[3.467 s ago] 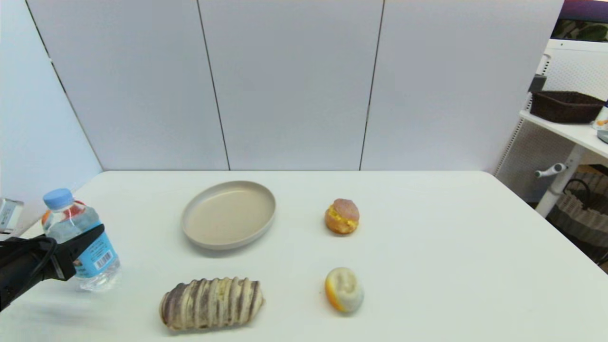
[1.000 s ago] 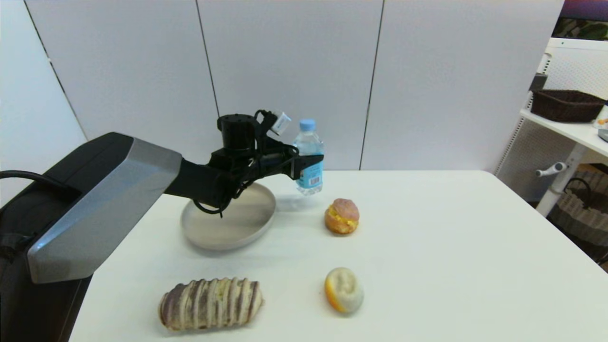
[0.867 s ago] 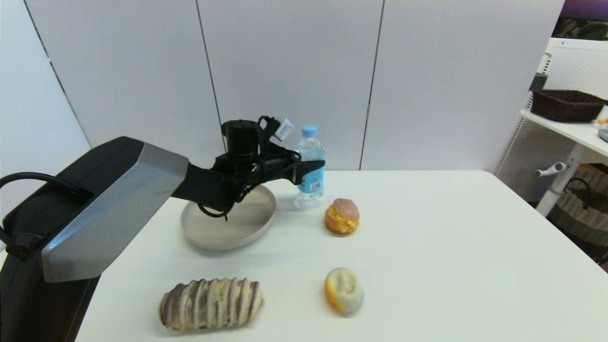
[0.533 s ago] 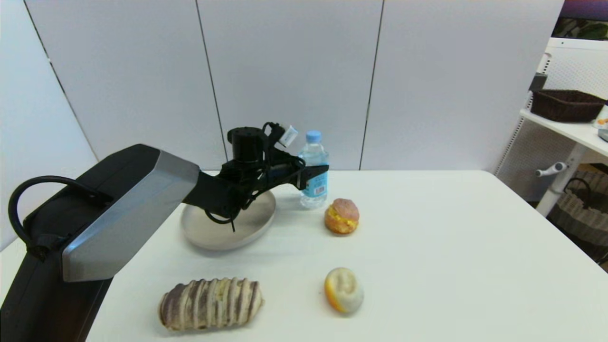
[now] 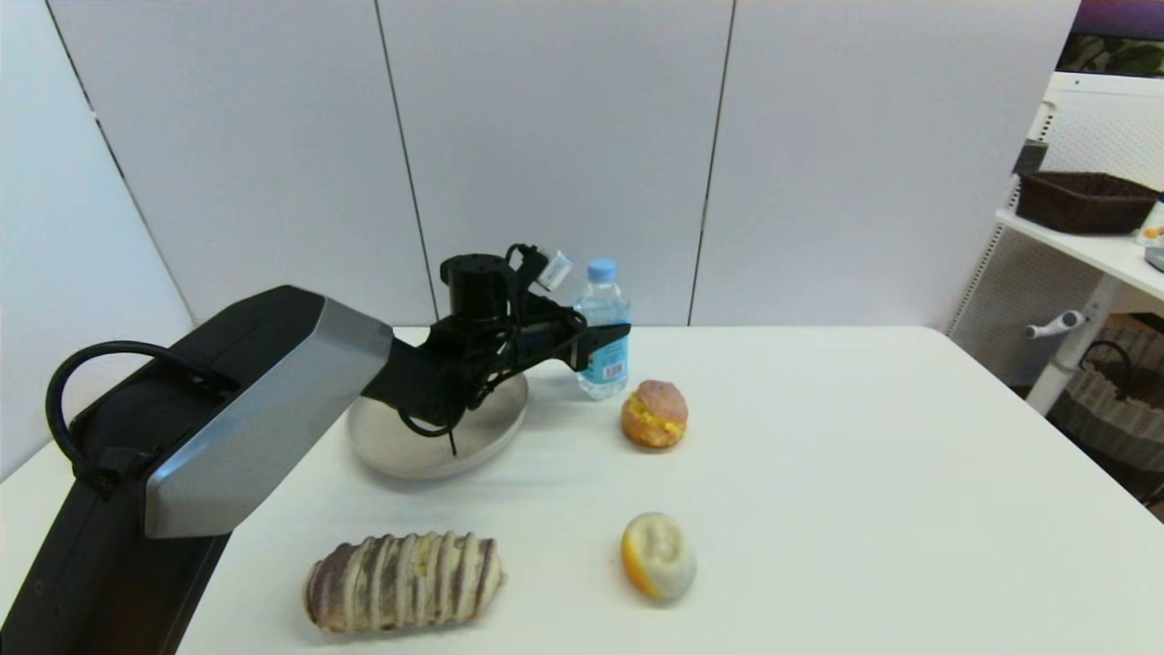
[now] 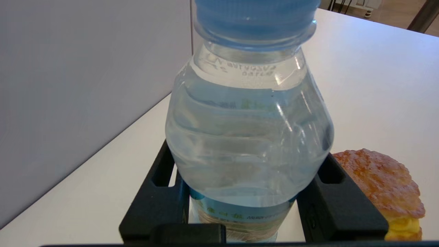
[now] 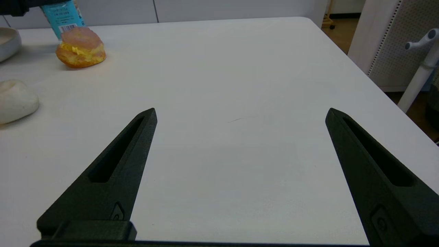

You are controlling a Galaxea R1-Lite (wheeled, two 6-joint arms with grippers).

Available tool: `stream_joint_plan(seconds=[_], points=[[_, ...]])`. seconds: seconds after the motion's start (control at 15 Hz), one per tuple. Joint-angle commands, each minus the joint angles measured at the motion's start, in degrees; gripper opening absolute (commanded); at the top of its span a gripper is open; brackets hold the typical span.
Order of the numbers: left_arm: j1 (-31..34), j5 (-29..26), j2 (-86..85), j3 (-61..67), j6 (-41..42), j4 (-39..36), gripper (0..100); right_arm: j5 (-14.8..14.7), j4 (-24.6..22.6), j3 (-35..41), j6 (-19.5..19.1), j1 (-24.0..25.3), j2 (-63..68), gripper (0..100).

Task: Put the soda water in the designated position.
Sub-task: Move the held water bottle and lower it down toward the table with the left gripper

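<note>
The soda water, a clear bottle with a light blue cap and blue label, stands upright at the back of the white tabletop, between the beige plate and a pink-topped bun. Its base looks down on the bare table. My left gripper reaches over the plate and is shut on the bottle's label band. In the left wrist view the bottle fills the space between both fingers. My right gripper hovers open over the table's right side, with nothing in it.
A striped bread loaf and a white-and-orange bun lie near the front edge. The pink-topped bun sits close beside the bottle. A side shelf with a dark basket stands off the table's right.
My left arm carried the bottle from the table's front left to the back, then lowered it over the last second to the table beside the plate.
</note>
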Motion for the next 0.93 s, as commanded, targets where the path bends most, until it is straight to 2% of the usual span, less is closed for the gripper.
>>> stream_joint_plan(seconds=[0.07, 0.27, 0.33, 0.93], points=[[0.0, -0.2, 0.5, 0.0, 0.0, -0.4, 0, 0.0, 0.0, 0.1, 0.0, 0.1, 0.1, 100], [0.0, -0.2, 0.5, 0.1, 0.0, -0.5, 0, 0.0, 0.0, 0.0, 0.0, 0.0, 0.1, 100], [0.0, -0.3, 0.5, 0.1, -0.1, -0.5, 100, 0.0, 0.0, 0.1, 0.0, 0.1, 0.1, 100], [0.2, -0.5, -7.6, 0.1, -1.8, -0.4, 100, 0.0, 0.0, 0.0, 0.0, 0.1, 0.1, 100]])
